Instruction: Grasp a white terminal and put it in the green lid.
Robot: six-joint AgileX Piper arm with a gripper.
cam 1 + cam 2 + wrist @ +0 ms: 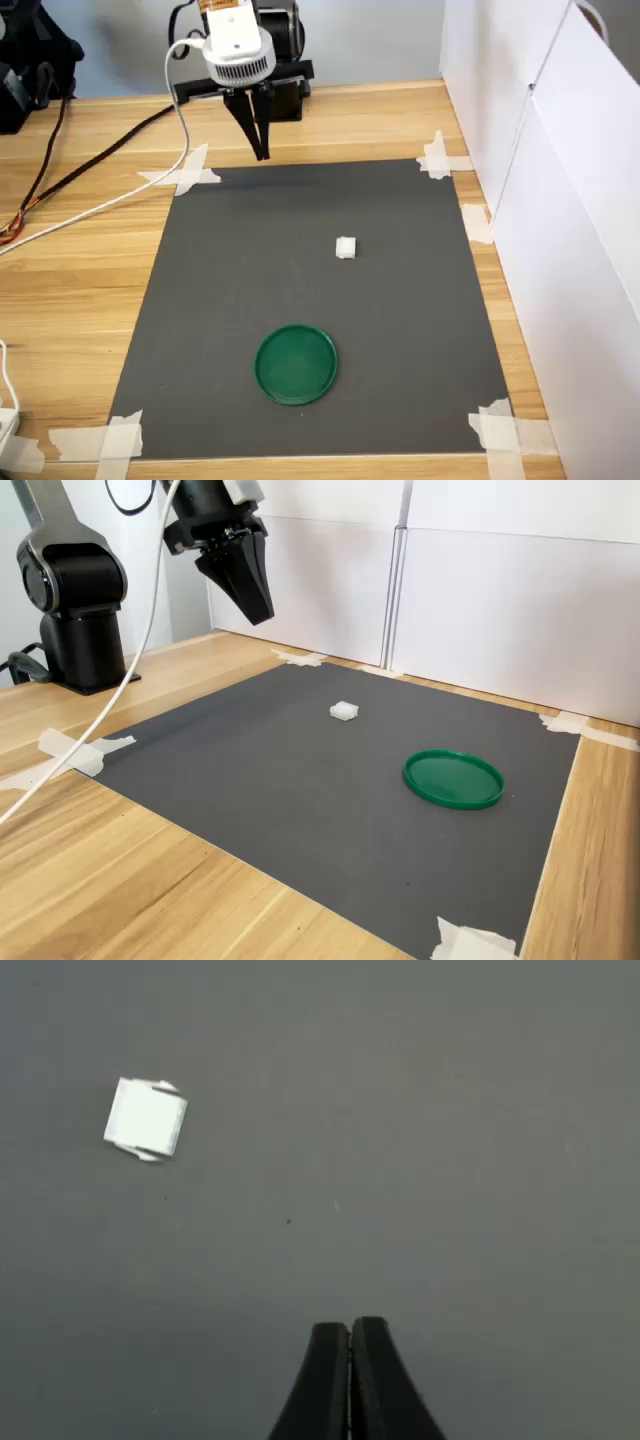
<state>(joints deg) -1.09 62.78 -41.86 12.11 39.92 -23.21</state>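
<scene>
Closest to my wrist camera are the two black fingertips (330,1360), pressed together with only a hairline seam between them, so I read the jaws as fully closed and holding nothing. Their upper parts are cut off by the frame edge. Beyond them I see only the dark grey mat (450,1160) and, well apart from the tips, the white terminal (146,1120), lying flat with small tabs sticking out on two sides; its ridged detail is washed out by glare, so I can't make out more.

In the first exterior view the gripper (262,152) hangs in the air over the far edge of the mat (200,300), pointing down, with a white camera housing (238,50) above it and the arm's black base (285,60) partly hidden behind. The terminal (345,247) sits near the mat's middle, and the green lid (296,364) lies nearer the camera, slightly toward the first exterior view's left, with nothing in it as far as I can see. Strips of white tape (185,172) pin the mat's corners to the wooden bench (70,300); the lower corners are in view.

In the second exterior view the gripper (258,610) is clearly raised, the terminal (343,711) and lid (453,778) are apart, and white panels (500,600) wall the far side
</scene>
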